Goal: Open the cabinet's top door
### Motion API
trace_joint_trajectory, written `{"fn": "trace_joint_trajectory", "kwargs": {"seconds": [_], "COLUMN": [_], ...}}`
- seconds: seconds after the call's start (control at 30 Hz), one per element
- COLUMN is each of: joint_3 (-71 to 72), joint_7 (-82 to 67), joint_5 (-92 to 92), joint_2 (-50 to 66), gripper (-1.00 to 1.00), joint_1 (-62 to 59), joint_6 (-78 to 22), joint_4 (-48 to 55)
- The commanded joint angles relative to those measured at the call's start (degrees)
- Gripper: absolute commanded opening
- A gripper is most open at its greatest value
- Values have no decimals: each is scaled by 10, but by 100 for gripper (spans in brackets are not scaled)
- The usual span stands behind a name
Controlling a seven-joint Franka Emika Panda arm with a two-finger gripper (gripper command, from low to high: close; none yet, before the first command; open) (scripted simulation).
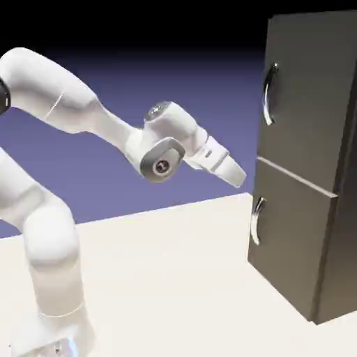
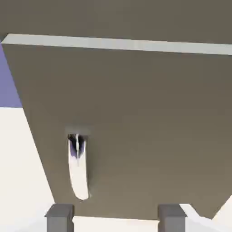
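The cabinet point(image 1: 307, 167) stands tall and dark grey-brown at the exterior view's right. Its top door point(image 1: 310, 84) is flat against the front, with a curved silver handle point(image 1: 268, 94) near its left edge. My gripper point(image 1: 237, 174) hangs in the air left of the cabinet, about level with the seam between the doors, apart from both handles. In the hand view the lower door point(image 2: 145, 127) fills the picture, its silver handle point(image 2: 78, 167) at lower left, and a strip of the top door point(image 2: 118, 18) shows above the pale seam. My gripper point(image 2: 116, 219) is open, its grey fingertips point(image 2: 60, 217) wide apart with nothing between.
The lower door point(image 1: 289, 237) carries its own smaller silver handle point(image 1: 256, 220). The pale table point(image 1: 174, 279) runs under the arm up to the cabinet's foot. My white arm point(image 1: 49, 237) rises at the exterior view's lower left.
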Motion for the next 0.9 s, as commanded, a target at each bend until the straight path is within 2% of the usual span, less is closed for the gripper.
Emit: {"fn": "trace_joint_trajectory", "kwargs": {"seconds": [0.0, 0.87], "joint_3": [8, 202], "joint_7": [-20, -549], "joint_5": [25, 673], "joint_2": [-1, -22], "gripper": [0, 0], "joint_1": [-7, -202], "joint_6": [0, -5], "joint_4": [6, 157]}}
